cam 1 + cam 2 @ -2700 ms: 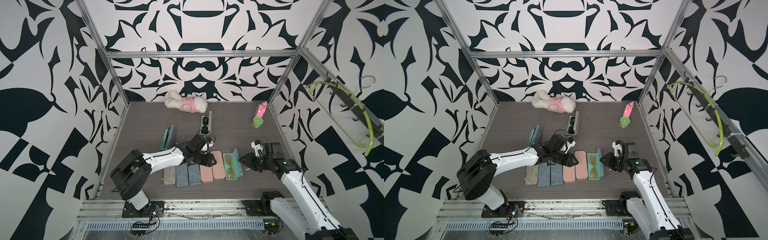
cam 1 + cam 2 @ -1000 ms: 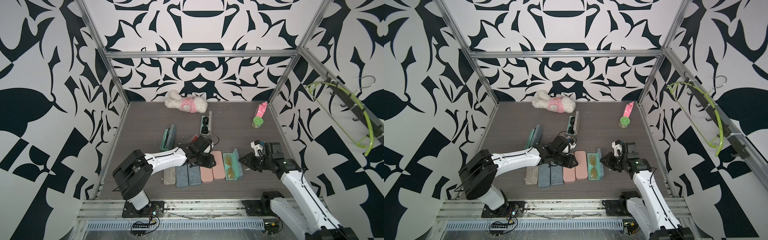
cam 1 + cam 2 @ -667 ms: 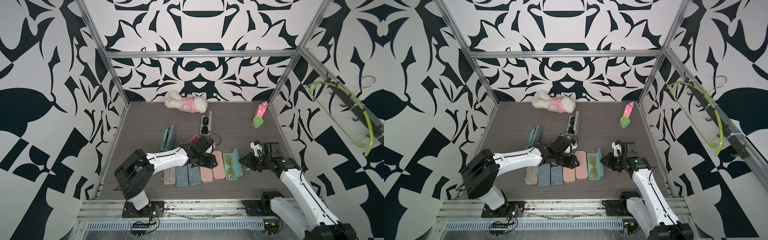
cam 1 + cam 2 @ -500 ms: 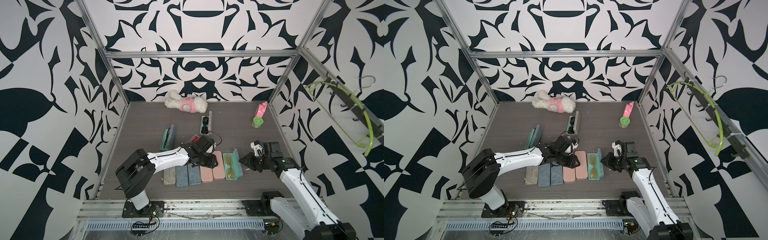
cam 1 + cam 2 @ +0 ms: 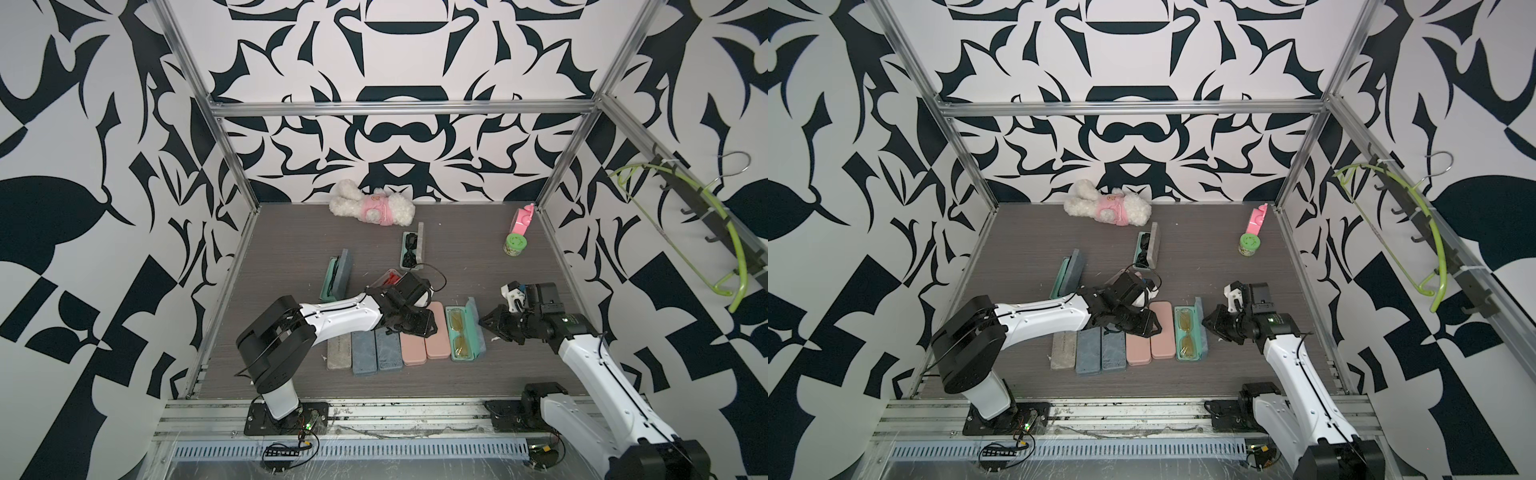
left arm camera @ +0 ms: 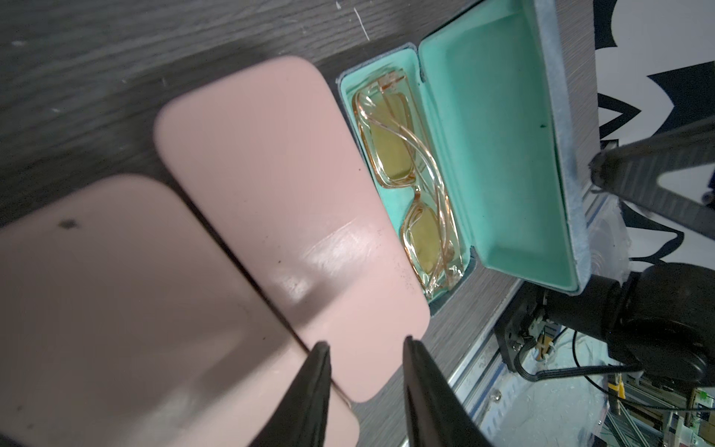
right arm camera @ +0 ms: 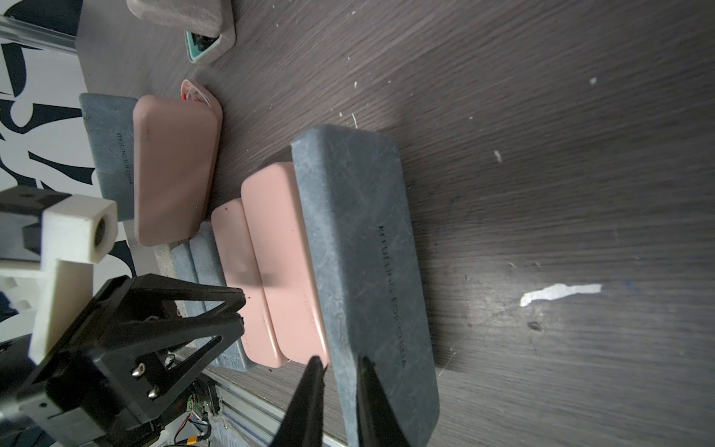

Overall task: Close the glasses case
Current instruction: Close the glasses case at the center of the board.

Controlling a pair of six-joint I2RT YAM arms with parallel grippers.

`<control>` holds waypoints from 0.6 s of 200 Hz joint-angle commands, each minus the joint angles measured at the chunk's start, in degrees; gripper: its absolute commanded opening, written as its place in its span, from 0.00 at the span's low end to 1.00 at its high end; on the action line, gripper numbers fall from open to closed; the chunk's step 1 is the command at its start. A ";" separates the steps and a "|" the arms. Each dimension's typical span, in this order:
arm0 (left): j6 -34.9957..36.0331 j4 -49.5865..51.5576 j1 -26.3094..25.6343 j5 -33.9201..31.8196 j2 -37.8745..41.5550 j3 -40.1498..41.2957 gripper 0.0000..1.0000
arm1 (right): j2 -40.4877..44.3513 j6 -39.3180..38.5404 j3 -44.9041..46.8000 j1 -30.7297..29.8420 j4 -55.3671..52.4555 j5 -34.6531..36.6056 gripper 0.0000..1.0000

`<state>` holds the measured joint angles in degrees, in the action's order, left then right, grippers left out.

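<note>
The glasses case (image 5: 477, 332) lies open at the right end of a row of cases. It is grey-blue outside and teal inside (image 6: 503, 154), and yellow-lensed glasses (image 6: 406, 174) rest in its base. Its lid (image 7: 367, 232) stands roughly upright. My right gripper (image 5: 487, 322) (image 5: 1208, 322) (image 7: 340, 362) is shut, its tips against the outer side of the lid near the rim. One of its fingers (image 6: 638, 162) shows behind the lid in the left wrist view. My left gripper (image 5: 428, 328) (image 5: 1148, 326) (image 6: 365, 346) hovers open over the two closed pink cases (image 6: 271, 193), holding nothing.
Closed cases lie in a row: one grey (image 5: 338, 353), two blue (image 5: 376, 353), two pink (image 5: 424, 338). Farther back are an open teal case (image 5: 336, 276), an open case with dark sunglasses (image 5: 412, 251) and a pink case (image 7: 174, 174). A plush toy (image 5: 372, 208) and green-lidded jar (image 5: 515, 245) sit at the back.
My left arm has crept slightly right over the pink cases. My right gripper stays by the lid, its jaws a touch narrower. The lid stands as before.
</note>
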<state>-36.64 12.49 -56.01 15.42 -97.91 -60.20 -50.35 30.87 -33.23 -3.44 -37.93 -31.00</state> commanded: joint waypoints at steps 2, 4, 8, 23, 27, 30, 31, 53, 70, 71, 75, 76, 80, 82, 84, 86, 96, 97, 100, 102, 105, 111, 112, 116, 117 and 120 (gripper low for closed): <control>0.08 1.31 -0.32 -0.04 -0.62 -1.32 0.36 | -0.15 -0.81 0.01 0.10 0.14 0.03 0.19; 0.08 1.31 -0.33 -0.04 -0.64 -1.36 0.36 | -0.11 -0.77 0.03 0.06 0.14 -0.01 0.19; 0.08 1.31 -0.33 -0.04 -0.70 -1.40 0.36 | -0.10 -0.81 0.01 0.04 0.21 -0.02 0.19; 0.08 1.30 -0.32 -0.05 -0.72 -1.41 0.35 | -0.19 -0.82 0.01 0.06 0.23 -0.01 0.19; 0.08 1.31 -0.33 -0.04 -0.81 -1.45 0.35 | -0.27 -0.83 0.00 0.06 0.23 -0.07 0.19; 0.08 1.26 -0.33 -0.03 -0.84 -1.42 0.35 | -0.28 -0.88 0.01 0.02 0.23 -0.07 0.19; 0.08 1.29 -0.33 -0.03 -0.82 -1.41 0.35 | -0.23 -0.89 0.01 0.06 0.23 -0.05 0.19; 0.08 1.30 -0.42 -0.04 -0.88 -1.56 0.35 | -0.53 -0.91 -0.01 0.01 0.31 -0.24 0.19; -0.01 1.28 -0.46 0.05 -1.01 -1.67 0.35 | -0.73 -0.99 0.01 -0.13 0.32 -0.21 0.19; -0.01 1.34 -0.44 0.05 -0.99 -1.63 0.35 | -0.77 -0.99 0.01 -0.10 0.32 -0.25 0.19; 0.05 1.36 -0.44 0.06 -0.97 -1.67 0.35 | -0.77 -0.99 0.05 -0.07 0.27 -0.25 0.19; 0.02 1.33 -0.47 0.05 -0.97 -1.67 0.35 | -0.79 -0.99 0.08 -0.07 0.29 -0.27 0.19; 0.04 1.39 -0.50 0.07 -1.01 -1.75 0.35 | -0.85 -1.00 0.02 -0.08 0.31 -0.28 0.19; 0.00 1.39 -0.50 0.05 -0.98 -1.76 0.35 | -0.84 -0.99 0.01 -0.12 0.31 -0.26 0.19; 0.00 1.39 -0.51 0.05 -0.99 -1.76 0.35 | -0.84 -0.99 0.01 -0.15 0.32 -0.17 0.19; 0.04 1.40 -0.51 0.05 -1.02 -1.76 0.35 | -0.88 -0.99 0.01 -0.20 0.32 -0.19 0.19; -0.01 1.40 -0.51 0.06 -1.02 -1.74 0.34 | -0.84 -1.03 0.01 -0.22 0.30 -0.11 0.19; -0.01 1.40 -0.51 0.10 -1.04 -1.75 0.34 | -0.82 -1.01 0.01 -0.28 0.31 -0.07 0.19; -0.05 1.38 -0.51 0.15 -1.03 -1.76 0.34 | -0.88 -1.00 0.01 -0.25 0.36 0.01 0.19; -0.04 1.39 -0.51 0.07 -1.01 -1.76 0.34 | -0.87 -0.99 0.01 -0.32 0.33 0.01 0.19; -0.01 1.40 -0.51 0.07 -1.12 -1.76 0.34 | -0.85 -0.99 0.01 -0.27 0.32 0.05 0.19; -0.07 1.40 -0.58 0.06 -1.10 -1.76 0.34 | -0.85 -0.99 0.01 -0.32 0.31 0.11 0.19; -0.08 1.44 -0.59 0.06 -1.08 -1.76 0.34 | -0.83 -0.99 0.01 -0.33 0.27 0.09 0.19; -0.01 1.48 -0.59 0.05 -1.06 -1.76 0.34 | -0.83 -0.99 0.06 -0.28 0.31 0.07 0.19; -0.01 1.44 -0.59 0.00 -1.10 -1.80 0.34 | -0.86 -0.99 0.04 -0.26 0.36 0.11 0.19; -0.06 1.47 -0.59 0.11 -1.10 -1.76 0.34 | -0.88 -0.99 -0.03 -0.32 0.32 0.09 0.19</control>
<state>-36.67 12.60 -56.27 15.42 -98.04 -60.53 -51.20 30.83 -33.23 -3.49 -37.91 -31.03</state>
